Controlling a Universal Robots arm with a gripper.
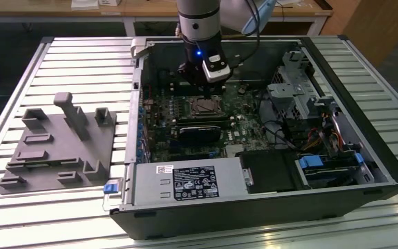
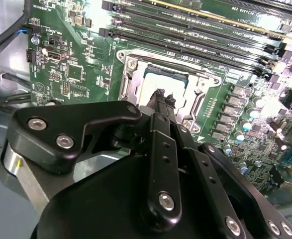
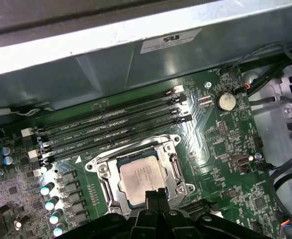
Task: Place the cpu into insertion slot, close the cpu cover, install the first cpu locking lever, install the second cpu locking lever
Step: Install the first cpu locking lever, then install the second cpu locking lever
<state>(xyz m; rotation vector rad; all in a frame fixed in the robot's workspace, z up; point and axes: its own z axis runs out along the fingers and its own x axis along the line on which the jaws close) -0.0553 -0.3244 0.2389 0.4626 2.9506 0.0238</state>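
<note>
Three views cover the open computer case (image 1: 337, 171) on a slatted table (image 1: 19, 62). Going left to right in the exterior view: a grey fixture block (image 1: 57, 150) on the table, then the case with its green board (image 1: 206, 129), then the drive cage (image 1: 302, 93) at the exterior view's right. That view alone shows the arm (image 1: 199, 26) reaching straight down over the socket (image 1: 204, 106).

Both wrist views show detail the exterior view lacks. The chip (image 3: 142, 178) lies flat inside the socket (image 3: 138, 174), its pale metal top facing up, with the silver cover frame (image 3: 100, 167) lying down around it. Four long memory slots (image 3: 111, 124) run beside the socket, parallel to one of the chip's edges; being square, the chip has no long axis.

The gripper (image 2: 161, 94) hangs directly above the chip, its fingertips (image 3: 154, 194) drawn together to a narrow point and holding nothing. In the second wrist view the tips overlap the chip (image 2: 150, 92) near its middle; whether they touch it cannot be told
</note>
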